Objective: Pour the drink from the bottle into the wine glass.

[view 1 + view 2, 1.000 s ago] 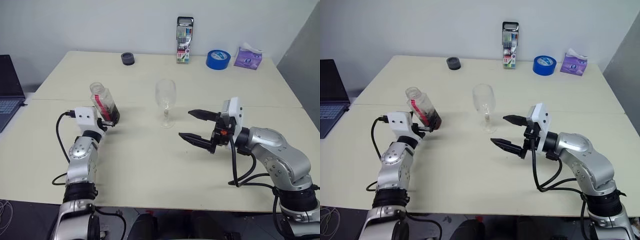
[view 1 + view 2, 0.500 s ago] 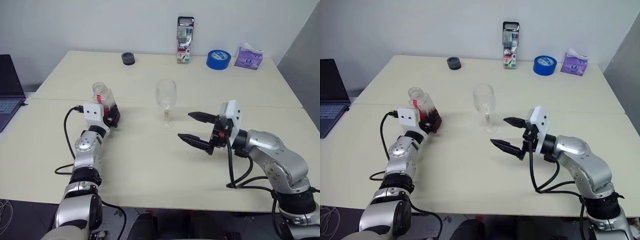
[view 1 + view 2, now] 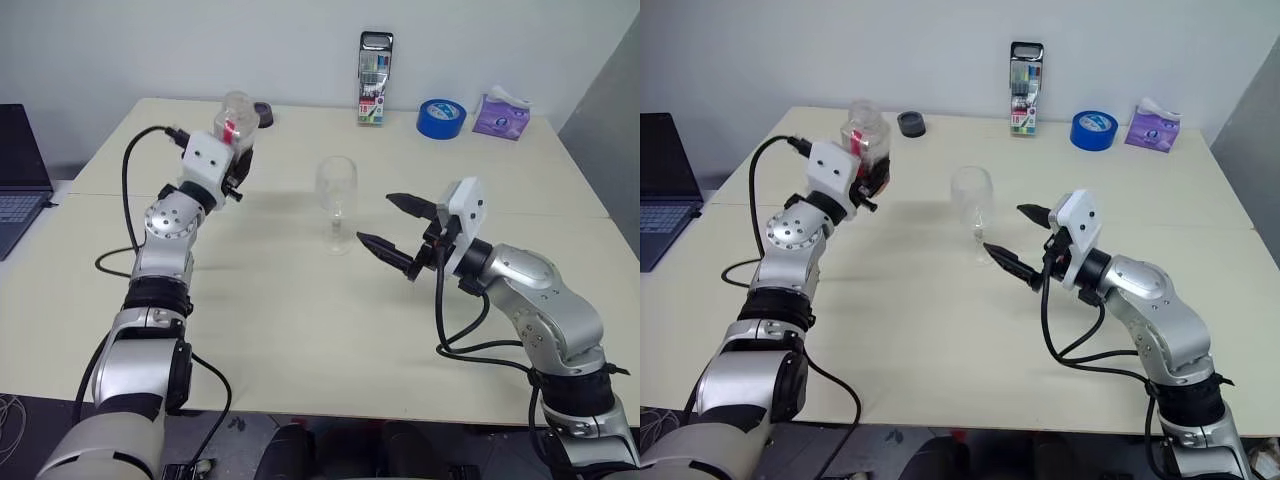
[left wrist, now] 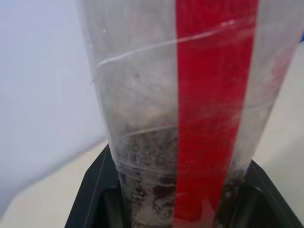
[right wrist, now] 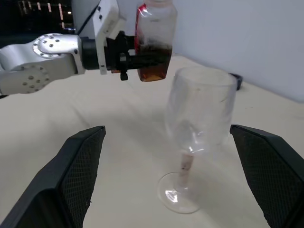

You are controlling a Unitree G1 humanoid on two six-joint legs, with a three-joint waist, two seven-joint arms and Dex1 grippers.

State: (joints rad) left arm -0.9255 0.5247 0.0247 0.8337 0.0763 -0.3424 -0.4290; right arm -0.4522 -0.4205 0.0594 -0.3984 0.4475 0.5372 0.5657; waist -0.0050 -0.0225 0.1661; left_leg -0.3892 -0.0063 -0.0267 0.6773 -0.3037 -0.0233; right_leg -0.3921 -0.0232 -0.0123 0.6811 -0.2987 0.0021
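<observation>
Nothing legible for you here. The bottle [image 4: 190, 118] label is just a plain red strip w/ white beside it, no lettering visible. Marker-pen case [image 3: 374, 78], blue tape roll [image 3: 441, 118] and purple tissue pack [image 3: 498, 112] at the back: any print too small to read.

The left gripper [image 3: 232, 150] is raised above the table, its fingers clamped on the bottle [image 5: 153, 42]. The right gripper [image 3: 394, 226] hovers low with its fingers spread wide, holding nothing.
</observation>
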